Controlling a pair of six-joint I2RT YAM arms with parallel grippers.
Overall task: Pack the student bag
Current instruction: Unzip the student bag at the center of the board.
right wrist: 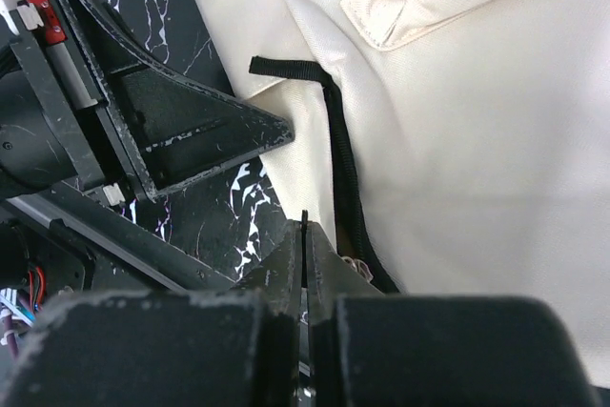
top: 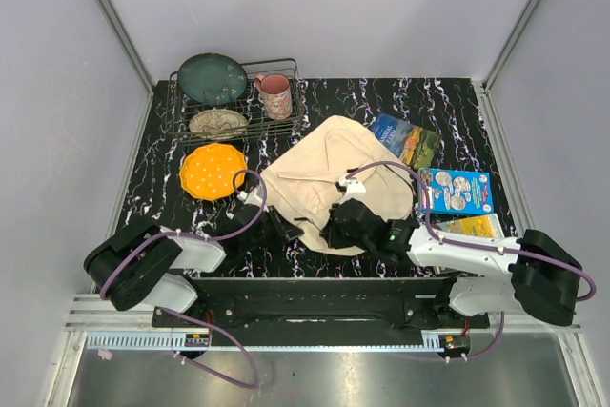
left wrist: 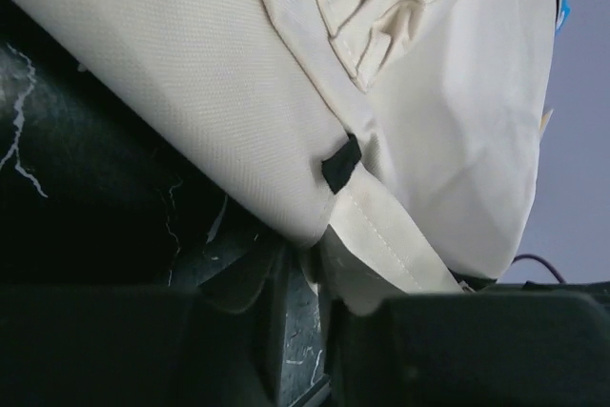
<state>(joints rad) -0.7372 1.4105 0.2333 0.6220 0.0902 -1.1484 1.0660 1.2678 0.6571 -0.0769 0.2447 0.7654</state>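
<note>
Left wrist view. Student bag [left wrist: 191,92]: cream canvas, filling most of the frame, resting on the dark marbled desk [left wrist: 86,197]. Left fingers [left wrist: 477,350]: narrow, a cream strap end [left wrist: 367,269] lying at their mouth; cannot tell whether pinched. Black loop [left wrist: 341,161] just above. Risk, as judged: bite on a thin strap tip alone, likely to slip out, or to drag the whole limp bag instead of raising its flap. Right wrist view. Right fingers [right wrist: 438,350]: pressed together, nothing seen between them. Black strap [right wrist: 343,169] on the cloth just beside the tips; one left finger [right wrist: 191,131] near, at upper left. Risk: strap snagging on the shut tips; crowding of both arms at one hem, contact likely if either swings inward. Top view. Student bag [top: 329,178] slumped mid-desk, toward the near edge, both sets of fingers at its near hem; mouth not seen open, contents hidden. Wire rack [top: 282,63] at back left: holds teal plate [top: 212,78], pink mug [top: 274,95], speckled dish [top: 218,123]. Loose on the desk, apparently not yet packed: orange plate [top: 213,171] just left of the bag, three books [top: 456,190] to its right. Risk: opening left unheld, books then hard to slide in.
</note>
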